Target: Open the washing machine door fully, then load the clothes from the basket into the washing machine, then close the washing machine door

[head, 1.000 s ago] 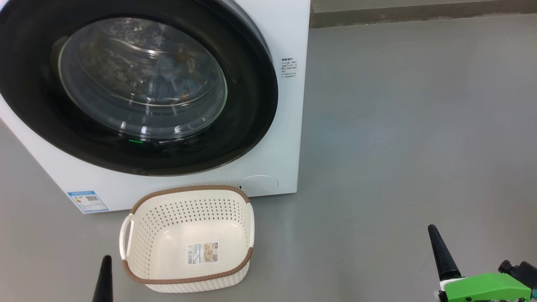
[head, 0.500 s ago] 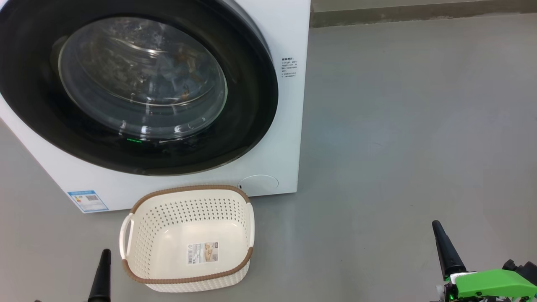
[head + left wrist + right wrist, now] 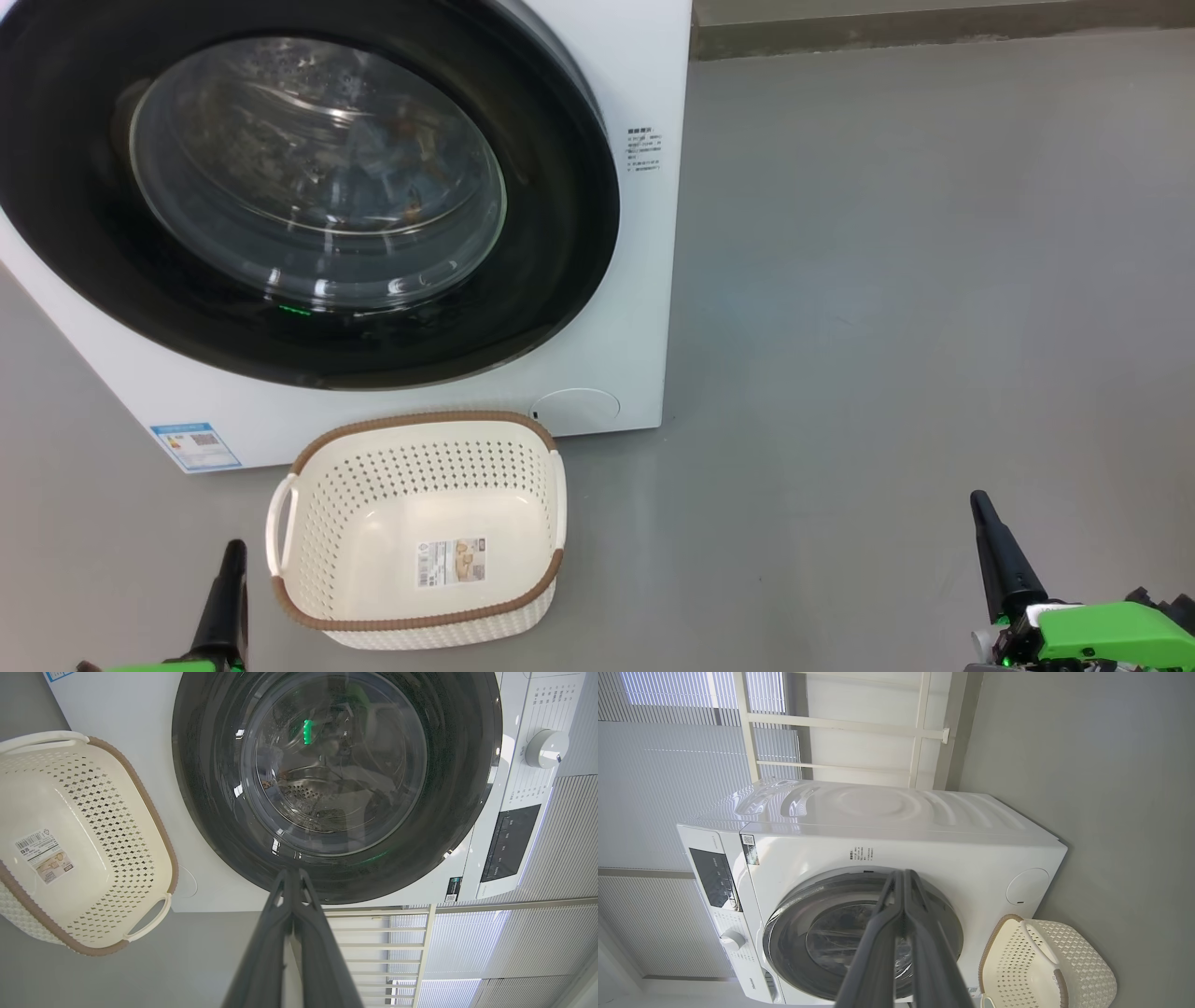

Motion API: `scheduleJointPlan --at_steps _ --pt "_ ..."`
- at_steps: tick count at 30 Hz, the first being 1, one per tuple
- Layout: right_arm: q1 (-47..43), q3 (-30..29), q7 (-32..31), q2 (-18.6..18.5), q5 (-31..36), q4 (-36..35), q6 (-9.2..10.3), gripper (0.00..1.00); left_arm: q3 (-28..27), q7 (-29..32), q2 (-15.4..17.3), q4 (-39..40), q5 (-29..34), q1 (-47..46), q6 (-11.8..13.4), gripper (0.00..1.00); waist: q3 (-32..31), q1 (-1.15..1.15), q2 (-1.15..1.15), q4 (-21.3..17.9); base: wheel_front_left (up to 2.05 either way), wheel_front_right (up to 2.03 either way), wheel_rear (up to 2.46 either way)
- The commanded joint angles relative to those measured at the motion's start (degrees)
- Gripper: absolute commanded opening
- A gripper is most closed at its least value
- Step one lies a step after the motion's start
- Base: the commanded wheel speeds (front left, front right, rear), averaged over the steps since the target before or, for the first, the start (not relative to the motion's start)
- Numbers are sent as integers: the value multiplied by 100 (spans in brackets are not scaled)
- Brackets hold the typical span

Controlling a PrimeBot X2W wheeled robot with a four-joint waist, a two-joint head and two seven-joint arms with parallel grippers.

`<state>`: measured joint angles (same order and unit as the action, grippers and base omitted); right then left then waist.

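Note:
The white washing machine [image 3: 616, 308] stands at the upper left, and its door [image 3: 560, 215], black rim around bulging glass, lies shut against the front. Through the glass I make out blue and brown clothes [image 3: 392, 140] in the drum. The cream basket [image 3: 420, 417] sits on the floor before the machine, holding nothing but its label. My left gripper [image 3: 234, 551] is shut just left of the basket. My right gripper [image 3: 978, 502] is shut far to the right over bare floor. In the left wrist view the left gripper [image 3: 292, 875] points at the door [image 3: 458, 765].
Grey floor [image 3: 887, 280] stretches right of the machine to a wall base [image 3: 934, 33]. The control panel with a round knob [image 3: 544, 749] tops the machine's front. White railing [image 3: 920, 732] and blinds [image 3: 668, 788] stand behind it.
The left gripper has risen a little, its green mount now showing at the bottom edge. The right gripper has drifted slightly right. Door, basket and clothes are unmoved.

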<state>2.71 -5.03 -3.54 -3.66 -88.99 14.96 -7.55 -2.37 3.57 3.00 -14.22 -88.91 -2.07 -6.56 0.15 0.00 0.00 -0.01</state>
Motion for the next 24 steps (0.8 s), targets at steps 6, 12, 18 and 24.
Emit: scheduleJointPlan --at_steps 6,12,18,24 --pt "331 26 -153 -49 -464 -104 6 0 -233 146 119 25 -477 -397 -92 0 3 0 0 1 0 0 0" --pt "332 14 -163 -40 -454 -103 6 0 -246 157 110 25 -466 -398 -92 0 3 0 0 1 0 0 0" --pt "333 2 -173 -31 -444 -102 6 0 -258 166 101 24 -456 -398 -92 0 3 0 0 1 0 0 0" --pt "334 -10 -182 -23 -434 -102 6 0 -270 176 93 24 -447 -399 -92 0 3 0 0 1 0 0 0"
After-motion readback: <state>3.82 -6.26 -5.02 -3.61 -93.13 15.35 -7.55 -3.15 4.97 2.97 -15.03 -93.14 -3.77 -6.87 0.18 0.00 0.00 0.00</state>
